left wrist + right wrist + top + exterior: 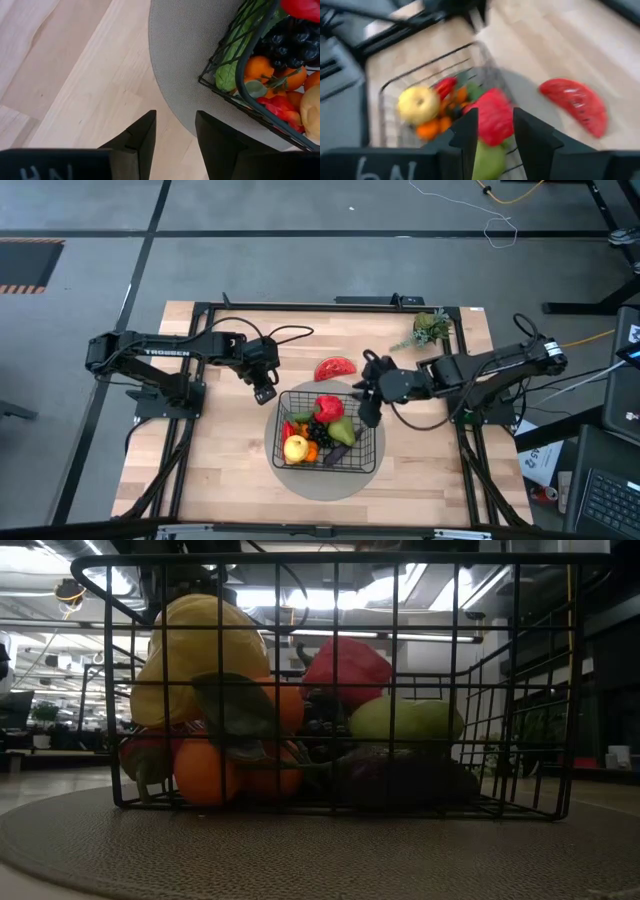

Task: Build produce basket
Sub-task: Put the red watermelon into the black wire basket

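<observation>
Basket [370,452] on grey mat [330,485] nearly filled; watermelon slice [335,367] outside; right gripper [368,412] above rim, jaws parted, empty; left gripper [264,392] beside, parted, empty.

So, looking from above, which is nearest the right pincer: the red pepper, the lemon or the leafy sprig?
From the right pincer, at the basket's right rim:
1. Red pepper, just inside the basket.
2. Lemon, the basket's far front corner.
3. Leafy sprig, the table's back edge.
</observation>
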Robot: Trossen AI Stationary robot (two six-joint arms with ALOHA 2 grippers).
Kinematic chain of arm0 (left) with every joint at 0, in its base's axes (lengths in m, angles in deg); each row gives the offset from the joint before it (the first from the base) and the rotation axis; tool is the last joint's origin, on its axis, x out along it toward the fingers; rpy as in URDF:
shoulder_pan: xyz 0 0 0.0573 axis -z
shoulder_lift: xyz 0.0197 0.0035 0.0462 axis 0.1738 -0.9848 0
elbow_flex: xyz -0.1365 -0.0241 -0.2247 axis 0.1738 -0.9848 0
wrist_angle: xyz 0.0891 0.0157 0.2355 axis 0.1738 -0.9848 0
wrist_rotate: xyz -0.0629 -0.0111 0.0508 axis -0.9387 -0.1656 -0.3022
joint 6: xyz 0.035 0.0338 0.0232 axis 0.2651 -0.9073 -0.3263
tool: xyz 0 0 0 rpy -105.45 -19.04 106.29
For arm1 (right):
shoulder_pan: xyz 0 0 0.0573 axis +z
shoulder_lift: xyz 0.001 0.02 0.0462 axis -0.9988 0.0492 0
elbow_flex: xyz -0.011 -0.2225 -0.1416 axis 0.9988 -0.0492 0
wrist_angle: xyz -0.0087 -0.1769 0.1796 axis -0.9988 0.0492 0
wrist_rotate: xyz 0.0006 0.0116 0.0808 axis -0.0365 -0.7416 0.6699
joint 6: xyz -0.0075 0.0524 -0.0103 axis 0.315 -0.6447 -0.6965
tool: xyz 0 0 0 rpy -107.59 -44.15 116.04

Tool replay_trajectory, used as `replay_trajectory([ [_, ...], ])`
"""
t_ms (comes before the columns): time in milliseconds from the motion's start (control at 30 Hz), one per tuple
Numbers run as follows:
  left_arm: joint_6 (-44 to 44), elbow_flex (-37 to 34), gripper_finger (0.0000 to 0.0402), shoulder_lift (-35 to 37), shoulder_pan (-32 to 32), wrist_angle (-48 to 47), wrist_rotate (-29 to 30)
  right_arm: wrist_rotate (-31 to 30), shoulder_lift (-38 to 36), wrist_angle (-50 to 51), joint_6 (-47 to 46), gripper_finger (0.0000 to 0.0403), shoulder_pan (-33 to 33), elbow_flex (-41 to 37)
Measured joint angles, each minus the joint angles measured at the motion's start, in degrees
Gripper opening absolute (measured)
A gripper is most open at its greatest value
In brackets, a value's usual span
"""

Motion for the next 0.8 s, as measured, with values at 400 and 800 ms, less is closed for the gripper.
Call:
replay_trajectory([
  [400,0.0,0.0,0.0133,0.0,0.0,0.0,0.0,0.8,0.1,0.0,1.6,0.0135,-11.1,0.0],
  [800,0.1,0.0,0.0133,0.0,0.0,0.4,0.0,12.6,8.0,-0.5,9.1,0.0235,-28.2,0.0],
])
